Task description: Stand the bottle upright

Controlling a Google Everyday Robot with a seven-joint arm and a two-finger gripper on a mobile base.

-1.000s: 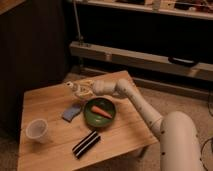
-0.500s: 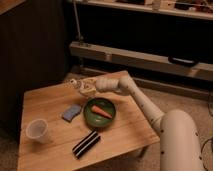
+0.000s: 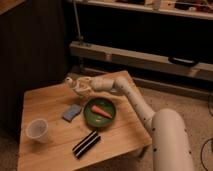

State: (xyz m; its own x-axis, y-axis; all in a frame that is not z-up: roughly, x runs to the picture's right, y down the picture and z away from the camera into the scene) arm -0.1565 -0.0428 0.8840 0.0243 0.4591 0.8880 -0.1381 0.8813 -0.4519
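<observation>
Far left on the wooden table point(image 3: 50, 99), toward the front edge: a whitish translucent cup point(image 3: 37, 130), upright, mouth up. Right of it and farther back, a flat blue pad point(image 3: 71, 112), lying just in front of the gripper point(image 3: 78, 86). Gripper above the table's back middle, clenched around the bottle point(image 3: 69, 80); bottle tilted, white cap out to the left, body largely hidden in the grasp, seemingly clear of the tabletop. Near the front edge, a black bar with pale stripes point(image 3: 86, 144), laid diagonally. Just right of the pad, a green bowl point(image 3: 92, 120) holding a carrot point(image 3: 102, 111), close below the pale arm point(image 3: 134, 101) reaching in from the bulky white robot body point(image 3: 170, 142) at right. Bare light wood between the items. Beyond the table, dark cabinet fronts, a long grey metal rail point(image 3: 140, 57), and speckled carpet point(image 3: 197, 102).
</observation>
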